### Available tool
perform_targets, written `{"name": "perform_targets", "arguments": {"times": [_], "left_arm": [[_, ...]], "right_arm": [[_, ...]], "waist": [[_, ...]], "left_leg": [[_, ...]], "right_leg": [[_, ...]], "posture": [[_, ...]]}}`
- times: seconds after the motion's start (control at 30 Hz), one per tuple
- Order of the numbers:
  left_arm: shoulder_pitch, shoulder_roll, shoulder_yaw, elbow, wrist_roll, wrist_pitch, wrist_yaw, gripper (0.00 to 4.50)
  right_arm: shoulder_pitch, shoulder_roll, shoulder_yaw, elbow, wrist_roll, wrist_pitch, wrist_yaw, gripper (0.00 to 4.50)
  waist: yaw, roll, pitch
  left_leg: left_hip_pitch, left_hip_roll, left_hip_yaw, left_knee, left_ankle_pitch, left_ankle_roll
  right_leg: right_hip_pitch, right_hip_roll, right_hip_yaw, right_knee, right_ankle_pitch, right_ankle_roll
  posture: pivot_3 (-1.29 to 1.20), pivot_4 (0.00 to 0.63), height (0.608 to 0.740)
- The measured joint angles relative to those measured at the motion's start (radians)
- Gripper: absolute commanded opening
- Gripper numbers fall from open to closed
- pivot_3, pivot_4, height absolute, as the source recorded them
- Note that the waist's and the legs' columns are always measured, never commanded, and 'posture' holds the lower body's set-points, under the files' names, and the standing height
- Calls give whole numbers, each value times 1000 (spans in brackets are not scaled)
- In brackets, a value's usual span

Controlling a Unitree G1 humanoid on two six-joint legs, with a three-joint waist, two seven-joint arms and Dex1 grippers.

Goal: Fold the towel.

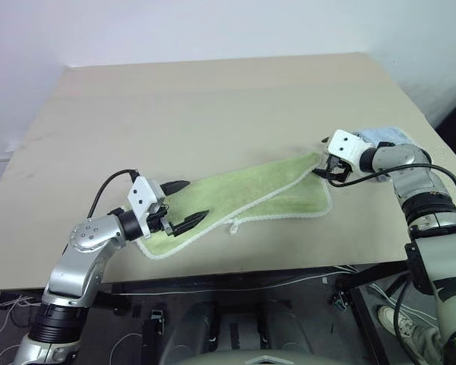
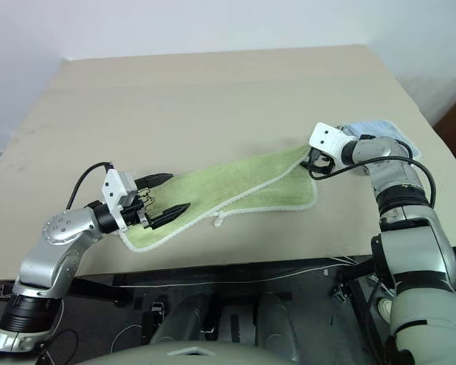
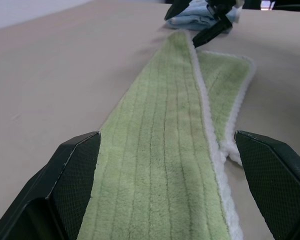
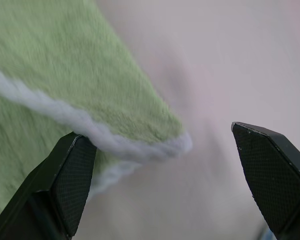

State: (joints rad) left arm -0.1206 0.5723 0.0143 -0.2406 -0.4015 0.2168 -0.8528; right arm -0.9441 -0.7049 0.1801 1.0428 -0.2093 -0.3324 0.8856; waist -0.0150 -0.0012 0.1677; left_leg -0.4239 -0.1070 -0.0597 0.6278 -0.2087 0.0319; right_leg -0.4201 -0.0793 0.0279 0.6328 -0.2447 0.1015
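Towel lies on the tabletop, long axis running 8 to 2 o'clock between my claws, both spread wide and empty: left claw over the near end, right claw at the far corner.

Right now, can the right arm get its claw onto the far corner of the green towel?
Probably yes. The right claw is open right at that corner of the towel, one finger beside its white edging, with nothing between them. The blue cloth lies behind the arm.
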Motion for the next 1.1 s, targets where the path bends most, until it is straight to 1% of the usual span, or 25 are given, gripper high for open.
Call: {"name": "perform_targets", "arguments": {"times": [0.23,0.33,0.5,0.57,0.6,0.7,0.73,0.83,0.97,1.1], "left_arm": [[0,5,6,-31,-3,18,17,4500],[1,5,6,-38,-3,19,20,4500],[3,10,8,-37,-3,18,15,4500],[7,14,16,-33,-3,13,8,4500],[8,14,19,-30,-3,11,6,4500],[13,18,38,-1,-3,-9,-15,4500],[17,22,44,5,-3,-12,-21,4500],[30,30,61,24,-4,-30,-41,4500],[36,49,89,45,-4,-45,-60,4500],[43,70,128,44,-5,-48,-60,4500]], "right_arm": [[31,1,-7,-13,18,-29,-9,4462],[31,0,-7,-13,16,-41,-23,3885],[31,0,-7,-13,17,-55,1,2202],[33,0,-7,-13,19,-65,9,1426],[34,0,-7,-13,20,-72,11,1131],[44,0,-15,-24,48,-119,59,83],[52,0,-21,-37,63,-130,82,14],[59,0,-32,-70,108,-128,165,14],[59,-4,-45,-127,164,-85,267,14],[21,-6,-75,-144,204,-1,284,14]], "waist": [[0,0,0],[-2,0,0],[-1,0,0],[-1,0,0],[-1,0,0],[-2,0,0],[-2,0,0],[-2,0,0],[-1,0,0],[0,2,1]], "left_leg": [[0,0,0,0,0,0],[0,0,0,0,0,0],[0,0,0,0,0,0],[0,0,0,0,0,0],[0,0,0,0,0,0],[0,0,0,0,0,0],[0,0,0,0,0,0],[0,0,0,0,0,0],[0,0,0,0,0,0],[0,0,0,0,0,0]], "right_leg": [[0,0,0,0,0,0],[0,0,0,0,0,0],[0,0,0,0,0,0],[0,0,0,0,0,0],[0,0,0,0,0,0],[0,0,0,0,0,0],[0,0,0,0,0,0],[0,0,0,0,0,0],[0,0,0,0,0,0],[-1,0,0,0,0,0]], "posture": [[0,150,740],[0,150,740],[0,150,740],[0,150,740],[0,150,740],[0,150,740],[0,150,740],[0,150,740],[0,150,740],[0,150,740]]}}
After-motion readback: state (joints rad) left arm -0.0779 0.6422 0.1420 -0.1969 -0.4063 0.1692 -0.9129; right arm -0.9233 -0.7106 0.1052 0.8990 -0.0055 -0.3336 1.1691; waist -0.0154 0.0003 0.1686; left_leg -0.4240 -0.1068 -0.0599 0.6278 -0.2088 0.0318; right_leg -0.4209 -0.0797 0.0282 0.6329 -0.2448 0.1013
